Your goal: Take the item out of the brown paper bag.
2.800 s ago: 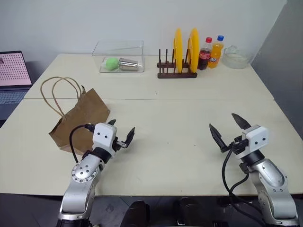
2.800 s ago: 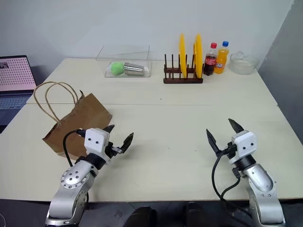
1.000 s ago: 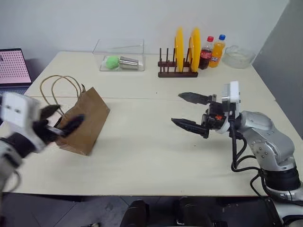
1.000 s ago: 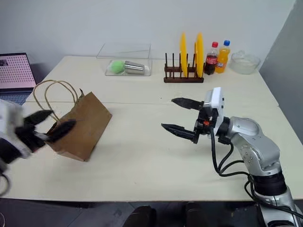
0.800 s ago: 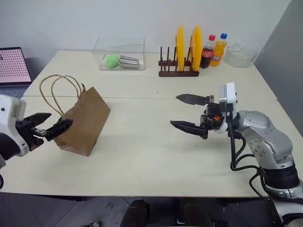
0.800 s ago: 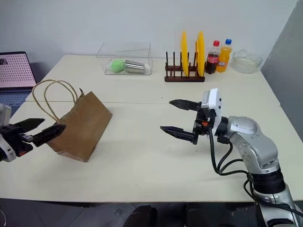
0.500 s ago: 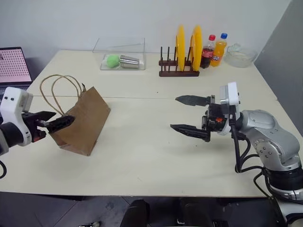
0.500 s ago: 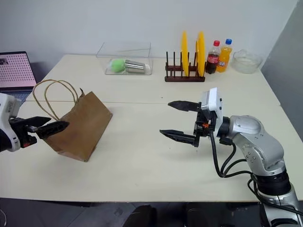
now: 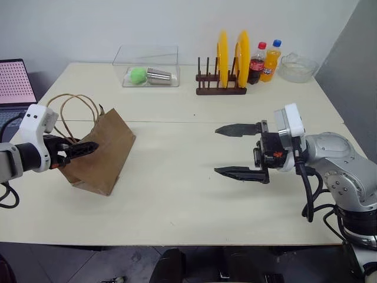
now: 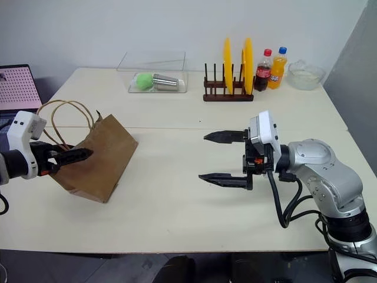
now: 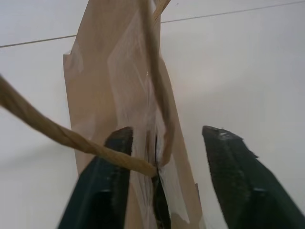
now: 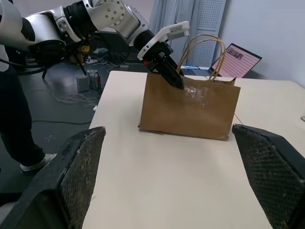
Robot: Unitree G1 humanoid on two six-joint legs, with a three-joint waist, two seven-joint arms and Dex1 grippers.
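Just at the left gripper point(image 9: 82, 148) tips, brown paper bag point(image 9: 103, 154) rim.

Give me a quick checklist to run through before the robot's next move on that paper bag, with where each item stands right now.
1. Brown paper bag standing upright on the table: ok.
2. Left gripper at the bag's top edge: ok; in the left wrist view one finger is against the paper beside a handle.
3. Left gripper closed firmly on the bag: cannot tell; the fingers still show a gap.
4. Right gripper open and ready to reach in: ok, jaws wide apart, facing the bag but well short of it.
5. Bag mouth opened enough to enter: not ok, the top looks pressed nearly flat.
6. Item located inside the bag: cannot tell, nothing of it is visible.
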